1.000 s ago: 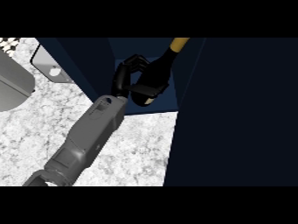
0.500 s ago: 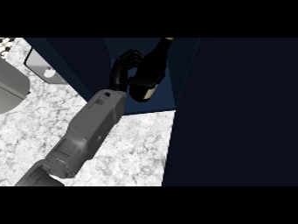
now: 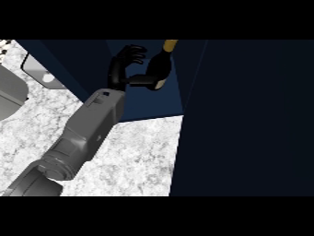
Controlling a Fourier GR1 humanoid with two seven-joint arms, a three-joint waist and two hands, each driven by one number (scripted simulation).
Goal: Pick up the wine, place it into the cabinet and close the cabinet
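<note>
The left hand (image 3: 124, 67) is inside the cabinet (image 3: 149, 101), fingers spread and lightly curled, clear of the wine (image 3: 159, 69) just to its right. Only the thumb reaches the wine's lower part, and I cannot tell if it touches. A tall dark panel (image 3: 254, 120) stands close on the wine's right, the cabinet's left wall (image 3: 71, 60) is near the fingers, and the counter (image 3: 139, 152) lies open below. The wine is dark, yellow-topped, leaning slightly right.

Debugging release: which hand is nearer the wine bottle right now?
Left. The left hand sits just left of the wine bottle, its thumb reaching the bottle's lower part. The right hand shows nowhere in this view, so its distance cannot be judged.
</note>
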